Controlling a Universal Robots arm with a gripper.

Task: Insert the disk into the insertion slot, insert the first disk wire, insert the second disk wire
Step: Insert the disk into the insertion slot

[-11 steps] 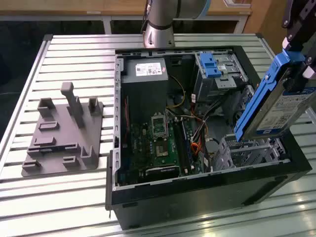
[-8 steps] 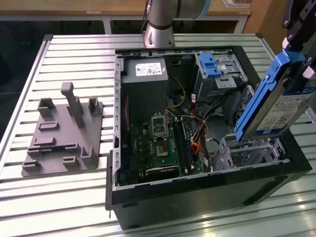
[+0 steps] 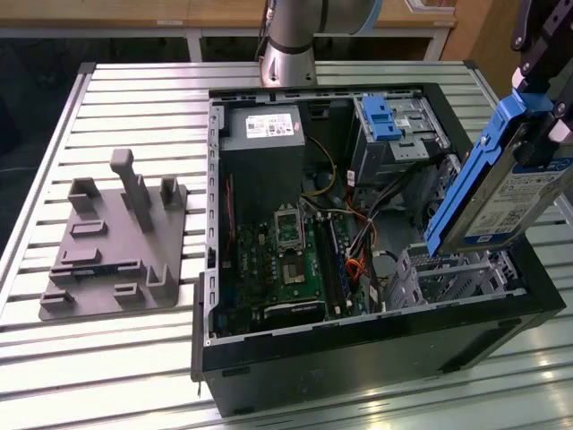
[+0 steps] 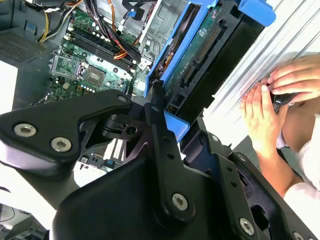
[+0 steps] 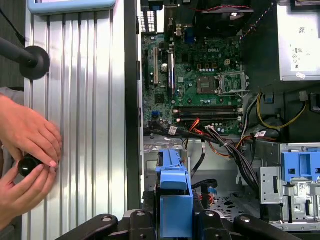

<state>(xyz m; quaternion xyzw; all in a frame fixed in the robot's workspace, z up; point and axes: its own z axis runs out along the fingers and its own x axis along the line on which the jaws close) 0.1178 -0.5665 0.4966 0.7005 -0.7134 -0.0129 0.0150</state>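
Blue-framed silver hard drive, the disk (image 3: 506, 193), is hanging tilted at the right of the exterior view. Its lower end is pointing down at the insertion slot (image 3: 448, 276), the small sheet-metal cage in the lower right corner of the open computer case (image 3: 358, 340). The disk is not yet entering; its lower corner is hovering just above the cage rim. The gripper (image 3: 540, 106), upper right, is clamping the disk's upper end by the blue frame, probably so the free end is leading into the cage. Green motherboard (image 3: 295, 260) is lying mid-case. Grey fixture plate (image 3: 112, 242) is resting on the slatted table (image 3: 134, 98), left. A person's hands (image 5: 30, 150) are holding a small black object at the table edge in the first wrist view.
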